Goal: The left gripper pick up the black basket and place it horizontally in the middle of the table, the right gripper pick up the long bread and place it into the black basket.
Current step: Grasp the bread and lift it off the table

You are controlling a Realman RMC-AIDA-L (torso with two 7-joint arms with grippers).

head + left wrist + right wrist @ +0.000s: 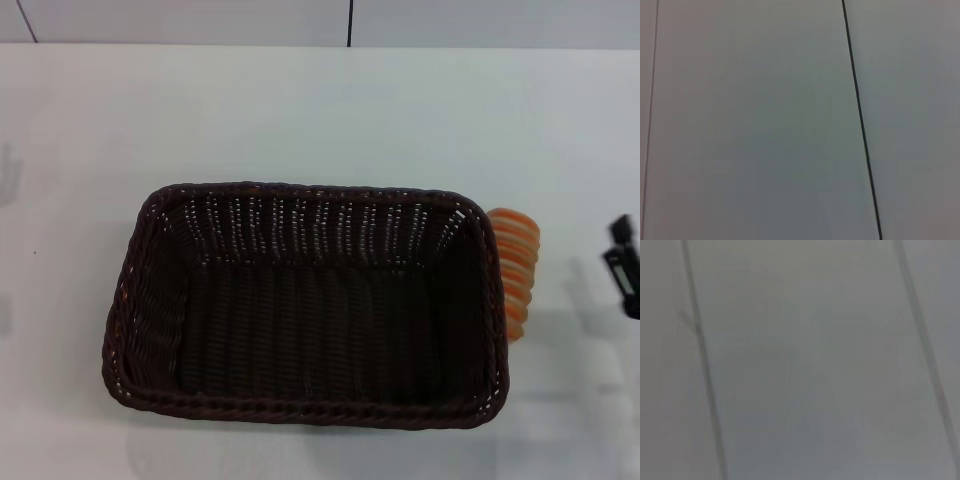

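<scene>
The black basket [305, 305] lies lengthwise across the middle of the white table [320, 110] in the head view, open side up and with nothing inside. The long bread [514, 270], striped orange and cream, lies on the table just outside the basket's right end, touching or almost touching its rim. A black part of my right gripper [624, 265] shows at the right edge, a little to the right of the bread. My left gripper is out of view. Both wrist views show only plain grey surface with dark seams.
The table's far edge meets a pale wall [200, 20] with a dark vertical seam [350, 22]. Bare tabletop lies behind the basket and to its left.
</scene>
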